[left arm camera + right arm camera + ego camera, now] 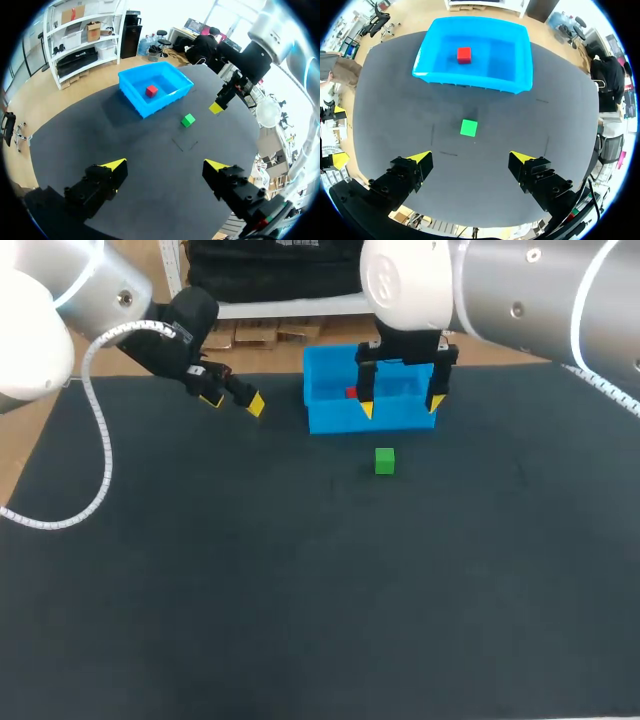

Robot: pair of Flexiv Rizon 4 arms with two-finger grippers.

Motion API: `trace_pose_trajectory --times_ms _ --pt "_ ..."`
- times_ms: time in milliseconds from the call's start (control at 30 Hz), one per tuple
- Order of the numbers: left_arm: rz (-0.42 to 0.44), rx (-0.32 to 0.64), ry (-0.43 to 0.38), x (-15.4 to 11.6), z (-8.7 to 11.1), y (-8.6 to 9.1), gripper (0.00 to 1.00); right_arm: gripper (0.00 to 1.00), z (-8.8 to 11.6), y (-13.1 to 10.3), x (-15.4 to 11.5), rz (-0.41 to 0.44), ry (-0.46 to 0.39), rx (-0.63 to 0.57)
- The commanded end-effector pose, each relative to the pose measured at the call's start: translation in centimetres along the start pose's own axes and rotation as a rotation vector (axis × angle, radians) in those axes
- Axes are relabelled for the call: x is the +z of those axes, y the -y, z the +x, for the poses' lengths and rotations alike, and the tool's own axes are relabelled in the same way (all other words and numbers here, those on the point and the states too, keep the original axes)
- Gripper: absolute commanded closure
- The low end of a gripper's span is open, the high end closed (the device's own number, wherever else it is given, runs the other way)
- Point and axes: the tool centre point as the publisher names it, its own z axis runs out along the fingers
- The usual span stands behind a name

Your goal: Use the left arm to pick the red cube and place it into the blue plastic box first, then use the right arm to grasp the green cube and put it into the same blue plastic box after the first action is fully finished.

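Observation:
The red cube [351,393] [151,90] [464,54] lies inside the blue plastic box [325,418] [131,94] [522,70] at the table's far middle. The green cube [384,461] [188,120] [468,127] sits on the dark mat just in front of the box. My right gripper [401,407] [471,160] hangs open above the mat in front of the box, with the green cube a little ahead of its fingertips and nothing held. My left gripper [233,400] [166,164] is open and empty, off to the left of the box.
The dark mat [300,580] covers the whole table. A white coiled cable [98,440] hangs from my left arm over the table's left side.

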Motion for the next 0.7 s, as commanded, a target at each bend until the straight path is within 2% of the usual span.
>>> trace_pose_trajectory --times_ms 33,700 --pt "0.003 0.002 0.004 0.0 0.1 0.0 0.00 0.00 -0.5 -0.3 0.1 0.007 -0.002 -0.001" --pt "0.003 0.002 0.004 0.0 0.1 0.0 0.00 0.00 -0.5 -0.6 2.1 -0.008 -0.006 0.008"
